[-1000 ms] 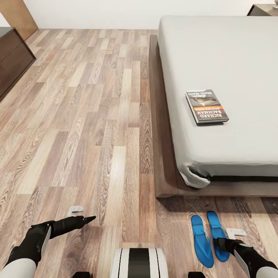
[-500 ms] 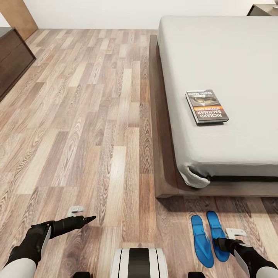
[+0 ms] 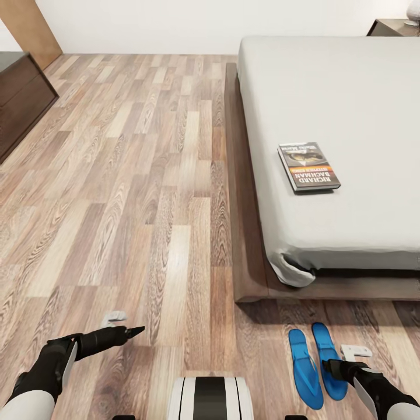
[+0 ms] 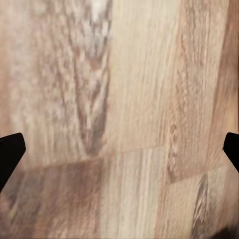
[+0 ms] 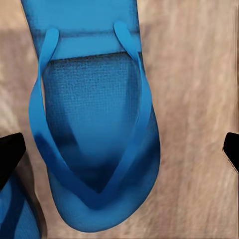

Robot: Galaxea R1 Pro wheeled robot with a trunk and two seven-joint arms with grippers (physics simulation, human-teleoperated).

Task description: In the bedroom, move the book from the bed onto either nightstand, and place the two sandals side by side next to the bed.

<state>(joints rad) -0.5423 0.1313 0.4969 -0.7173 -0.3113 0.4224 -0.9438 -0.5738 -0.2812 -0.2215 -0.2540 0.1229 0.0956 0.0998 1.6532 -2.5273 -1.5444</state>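
The book (image 3: 309,166), dark-covered with an orange band, lies flat on the grey mattress of the bed (image 3: 350,87), near its left edge. Two blue sandals (image 3: 305,367) (image 3: 328,359) lie side by side on the wood floor just beyond the bed's foot. My right gripper (image 3: 344,359) hovers open at the right sandal's near end. In the right wrist view, one sandal (image 5: 94,124) lies between the spread fingertips and the other sandal (image 5: 15,219) peeks in at a corner. My left gripper (image 3: 125,324) hangs open over bare floor, with nothing in it (image 4: 119,149).
A nightstand (image 3: 394,26) stands past the bed's far right corner. A dark dresser (image 3: 20,99) lines the left wall beside a wooden door (image 3: 29,26). Wood-plank floor (image 3: 146,175) stretches wide left of the bed. My base (image 3: 210,396) is at the bottom.
The whole head view has shifted slightly, with the bed and far wall sitting lower in the picture. Both arms, the book and the sandals keep their places.
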